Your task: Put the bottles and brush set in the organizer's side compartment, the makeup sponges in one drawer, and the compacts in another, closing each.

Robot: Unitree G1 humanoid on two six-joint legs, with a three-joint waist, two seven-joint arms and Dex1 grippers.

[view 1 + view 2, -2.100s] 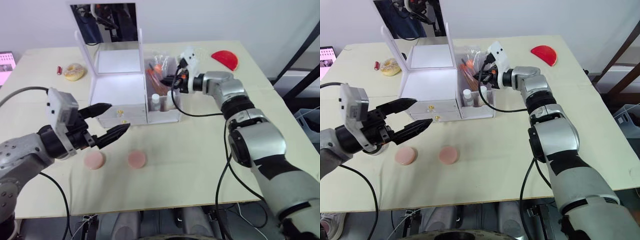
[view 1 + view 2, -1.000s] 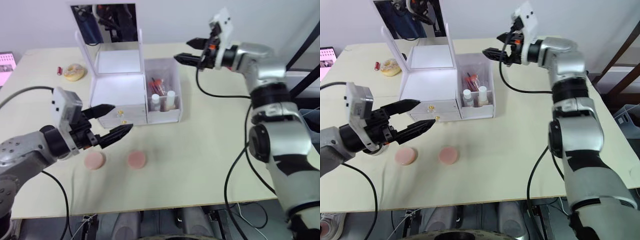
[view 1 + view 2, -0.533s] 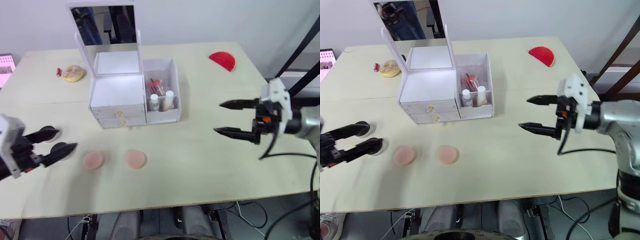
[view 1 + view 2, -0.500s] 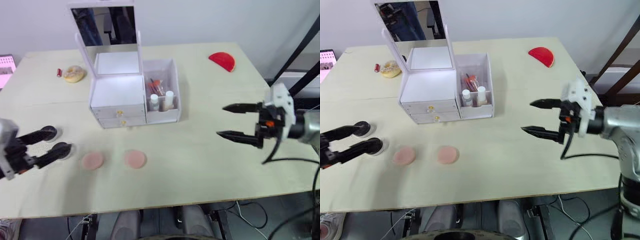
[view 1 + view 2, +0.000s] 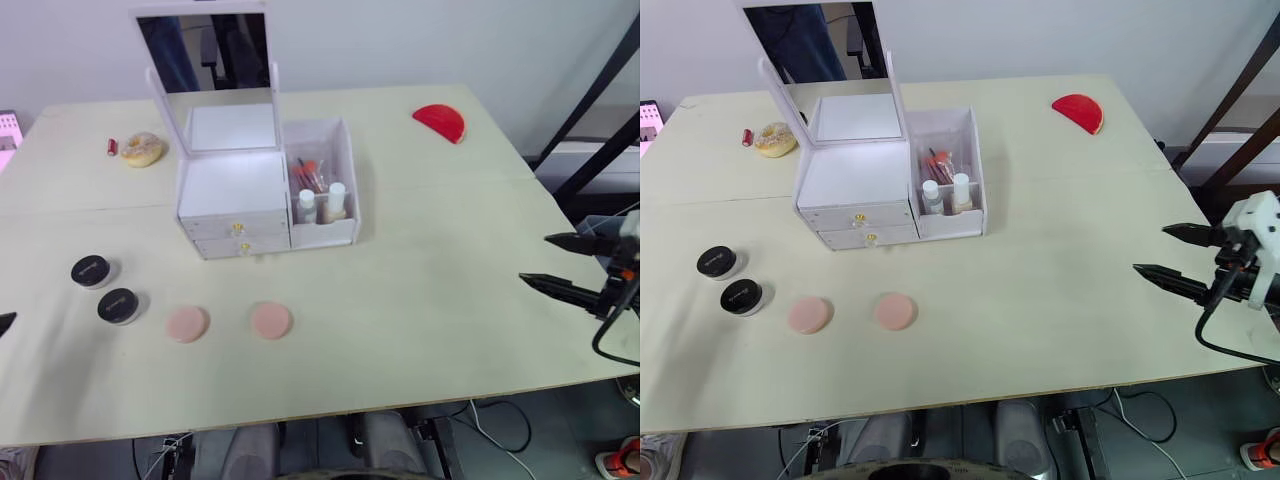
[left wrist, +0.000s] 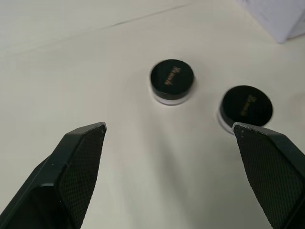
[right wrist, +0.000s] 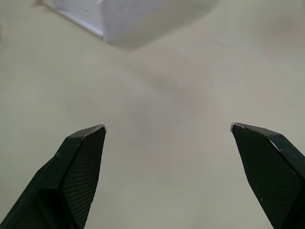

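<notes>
The small white bottles (image 5: 318, 204) and the brush set (image 5: 309, 175) stand in the clear side box of the white plastic organizer (image 5: 232, 190), in the upper middle of the picture. Both its drawers look shut. Two round pink makeup sponges (image 5: 187, 323) and two round black compacts (image 5: 91, 271) lie on the pale yellow table (image 5: 420, 300) at the lower left, so those steps are left. The right gripper (image 5: 1178, 253) is spread wide and holds nothing. The left gripper (image 6: 170, 131) is spread wide too, to the left of the compacts. A grey wall is behind the table.

White organizer (image 5: 233, 190), 2 pink sponges (image 5: 187, 323), 2 black-lidded compacts (image 5: 91, 270).
</notes>
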